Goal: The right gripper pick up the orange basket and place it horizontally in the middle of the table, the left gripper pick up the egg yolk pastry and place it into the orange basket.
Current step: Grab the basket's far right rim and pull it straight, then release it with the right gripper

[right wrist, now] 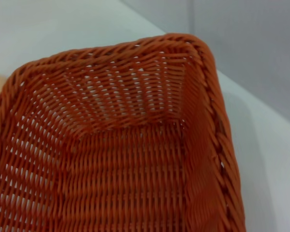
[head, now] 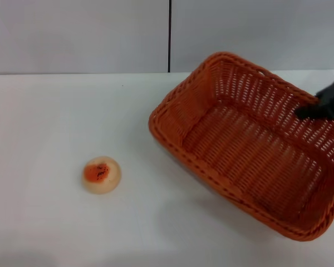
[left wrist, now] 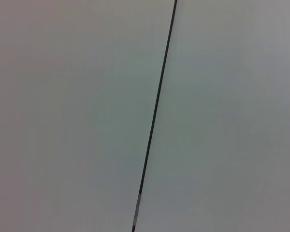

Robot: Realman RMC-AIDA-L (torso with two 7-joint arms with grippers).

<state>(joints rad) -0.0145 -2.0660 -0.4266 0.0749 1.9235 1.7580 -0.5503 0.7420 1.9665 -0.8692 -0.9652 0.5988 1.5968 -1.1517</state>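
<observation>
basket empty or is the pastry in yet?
Empty. The orange basket shows only bare weave inside in head and right wrist views; the egg yolk pastry sits on the table to its left, apart.

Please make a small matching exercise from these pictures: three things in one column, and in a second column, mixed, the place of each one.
Things:
1. egg yolk pastry
2. orange basket
3. right gripper

Places:
A. at the far rim of the basket, on the robot's right
B. alone on the table, on the robot's left
C. set at an angle on the right half of the table, with nothing inside

Pairs: 1-B, 2-C, 3-A
</observation>
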